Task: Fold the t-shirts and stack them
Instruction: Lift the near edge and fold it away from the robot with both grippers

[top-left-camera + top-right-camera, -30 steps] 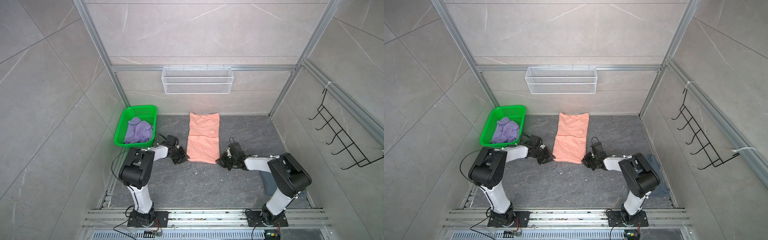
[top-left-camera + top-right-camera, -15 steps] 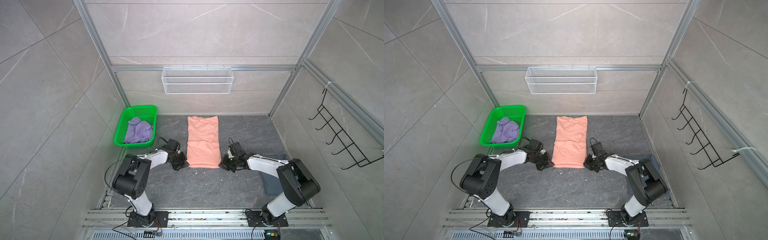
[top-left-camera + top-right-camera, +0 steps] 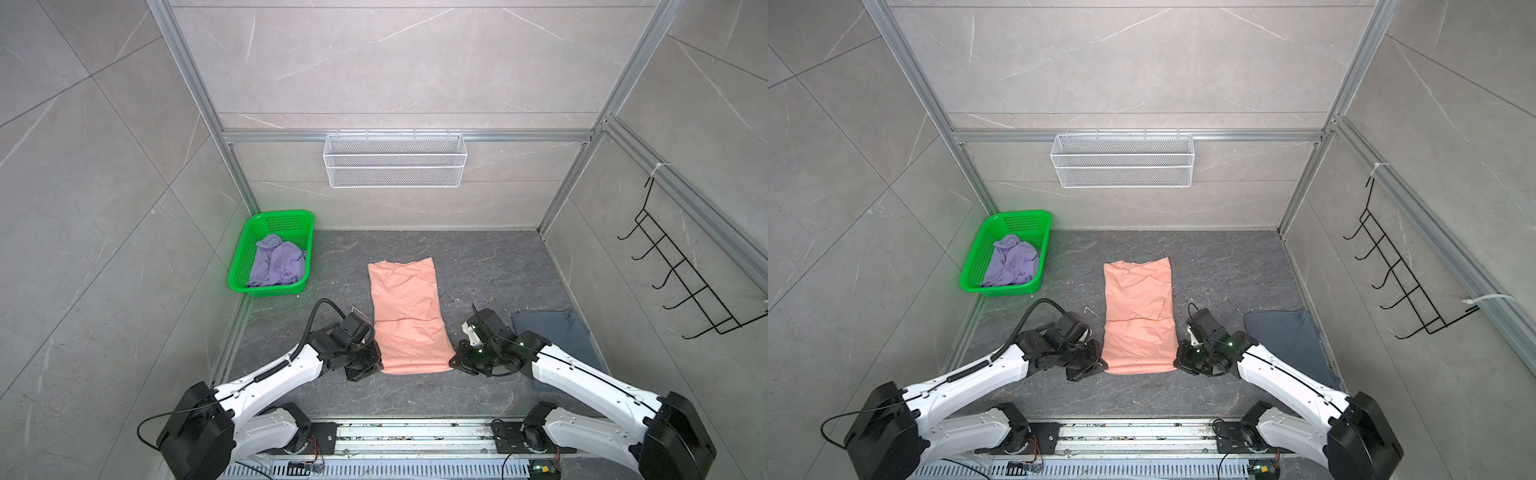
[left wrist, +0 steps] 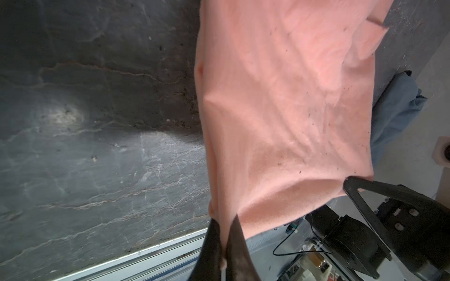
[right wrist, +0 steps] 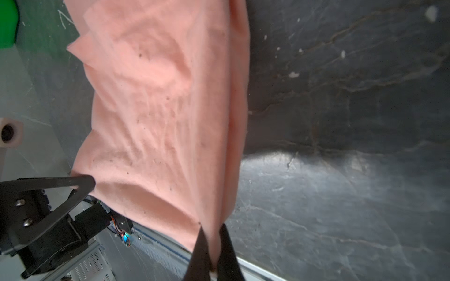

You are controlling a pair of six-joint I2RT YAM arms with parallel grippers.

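My left gripper (image 4: 224, 225) is pinched tight on the near left corner of the peach shirt (image 3: 409, 320), with cloth squeezed between the two fingers and no gap showing. My right gripper (image 5: 211, 231) is clamped the same way on the near right corner. The shirt's near edge runs from one grip to the other and sags a little in the middle. At my fingertips it looks raised slightly off the table (image 3: 374, 399).

From my fingers the rest of the shirt stretches away as a long narrow strip, its sides folded in. A crosswise crease shows partway along, and the far end lies flat on the table.

The blue-grey shirt (image 3: 552, 332) lies flat just outside my right gripper, partly under that arm. It is apart from the peach one. The lavender shirt (image 3: 276, 266) sits crumpled in the basket (image 3: 286, 212), well beyond my left gripper and off to its outer side, against the wall.
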